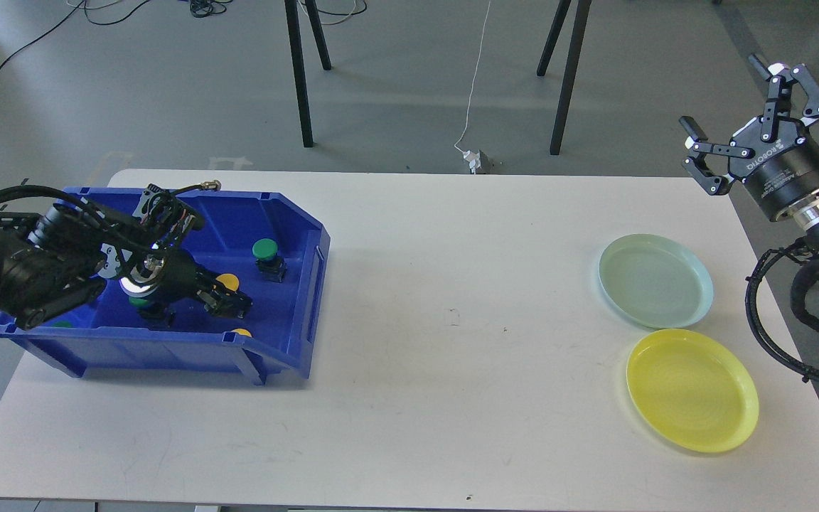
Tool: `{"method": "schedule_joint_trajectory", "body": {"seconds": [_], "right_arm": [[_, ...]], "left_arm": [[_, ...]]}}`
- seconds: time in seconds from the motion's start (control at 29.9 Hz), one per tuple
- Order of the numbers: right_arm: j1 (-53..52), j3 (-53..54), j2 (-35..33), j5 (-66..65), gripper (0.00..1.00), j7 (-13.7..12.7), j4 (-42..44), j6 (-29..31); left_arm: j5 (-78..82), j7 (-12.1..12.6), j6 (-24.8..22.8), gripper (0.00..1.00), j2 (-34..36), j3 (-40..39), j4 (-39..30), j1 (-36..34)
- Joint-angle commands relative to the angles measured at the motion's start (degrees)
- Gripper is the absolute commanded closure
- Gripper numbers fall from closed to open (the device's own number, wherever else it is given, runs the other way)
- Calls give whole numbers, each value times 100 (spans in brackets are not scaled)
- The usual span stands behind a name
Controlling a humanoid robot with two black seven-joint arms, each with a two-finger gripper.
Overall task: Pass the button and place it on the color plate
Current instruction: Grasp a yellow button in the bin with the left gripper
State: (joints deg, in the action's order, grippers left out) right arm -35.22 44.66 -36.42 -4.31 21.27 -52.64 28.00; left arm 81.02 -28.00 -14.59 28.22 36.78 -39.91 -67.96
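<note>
The left gripper reaches into the blue bin at nine o'clock, fingers half open beside a yellow button. The right gripper hangs spread wide at two o'clock, above the white surface, beyond the green plate and yellow plate.

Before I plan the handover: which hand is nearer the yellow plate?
Right. The right hand hangs open above the table's far right corner, beyond the yellow plate; the left hand is down in the blue bin across the table.
</note>
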Motion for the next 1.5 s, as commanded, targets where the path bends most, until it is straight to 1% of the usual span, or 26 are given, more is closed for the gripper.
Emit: {"method": "schedule_joint_trajectory", "body": {"seconds": [0.0,0.03,0.07,0.1,0.13,0.2,0.43,0.5,0.63,0.67,0.7,0.77,0.8,0.84,0.87,0.97,1.1,1.17,1.37,1.44,1.47], "right_arm": [[68,16,3,9,1,0,0,0],[85,51,-5,9,1,0,0,0],[111,77,-5,9,1,0,0,0],[138,95,-5,9,1,0,0,0],[156,121,-5,9,1,0,-9,0],[199,174,3,9,1,0,-18,0],[287,209,21,9,1,0,-35,0],[288,227,21,9,1,0,-44,0],[314,227,21,9,1,0,-44,0],[314,227,21,9,1,0,-44,0],[314,236,21,9,1,0,-44,0],[323,245,21,9,1,0,-44,0],[323,253,21,9,1,0,-44,0],[323,253,21,9,1,0,-44,0],[323,253,21,9,1,0,-44,0],[331,253,21,9,1,0,-44,0],[367,253,21,9,1,0,-44,0],[375,253,21,9,1,0,-44,0],[472,324,21,9,1,0,-44,0],[490,368,21,9,1,9,-44,0],[498,368,21,9,1,27,-44,0]], "left_arm": [[238,0,9,63,8,-4,45,29],[282,0,1,66,9,-21,54,46],[291,0,0,78,17,-30,54,55],[292,0,0,94,17,-30,54,64],[292,0,0,97,17,-57,54,64],[291,0,9,100,17,-57,54,64],[283,0,18,99,88,-74,36,46],[283,0,18,92,96,-66,36,55],[248,0,88,59,105,-83,19,55],[248,0,97,55,105,-83,19,55],[239,0,97,53,105,-83,19,64],[221,0,88,44,105,-83,19,64],[221,0,88,42,114,-83,1,64],[221,0,71,38,114,-83,1,55],[213,0,71,31,114,-92,1,55],[204,0,44,21,114,-293,-25,46],[204,0,36,14,105,-496,-34,55],[204,0,44,13,79,-514,-34,55],[204,0,18,13,44,-505,1,64],[204,0,18,15,44,-505,10,64],[204,0,27,18,44,-505,10,73]]}}
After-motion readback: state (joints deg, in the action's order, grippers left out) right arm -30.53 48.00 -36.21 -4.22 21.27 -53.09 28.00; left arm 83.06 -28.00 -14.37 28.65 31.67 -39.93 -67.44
